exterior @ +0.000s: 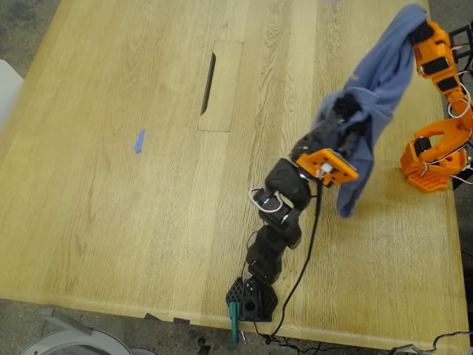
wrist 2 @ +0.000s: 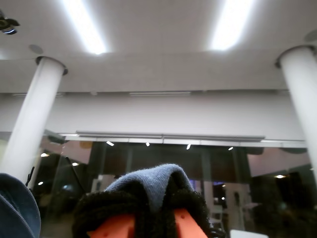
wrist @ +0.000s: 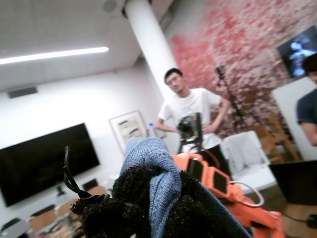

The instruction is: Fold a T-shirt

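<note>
Lifted clear of the wooden worktop (exterior: 111, 163), the blue T-shirt (exterior: 377, 81) hangs bunched between two arms, at about two o'clock in the exterior view. My first hand (exterior: 347, 111), on the black arm rising from the worktop's six-o'clock edge in that view, is clamped on a fold of the cloth; its own camera shows the T-shirt (wrist: 148, 158) pinched between the dark fuzzy pads (wrist: 124, 193) of my first hand (wrist: 158, 198), with the orange arm just beyond. My second hand (exterior: 423, 31), on that orange arm at one o'clock in the exterior view, grips the garment's highest corner; from its wrist a ridge of the T-shirt (wrist 2: 148, 178) rises between the padded jaws of my second hand (wrist 2: 153, 203). The loose end droops below my first hand, toward five o'clock of it. Whether it touches the wood cannot be told.

A small blue scrap (exterior: 138, 140) lies well apart at nine o'clock in the exterior view, and a cable hatch (exterior: 222, 85) sits at eleven o'clock. A person in a white T-shirt (wrist: 190, 109) stands in the background of the first wrist view.
</note>
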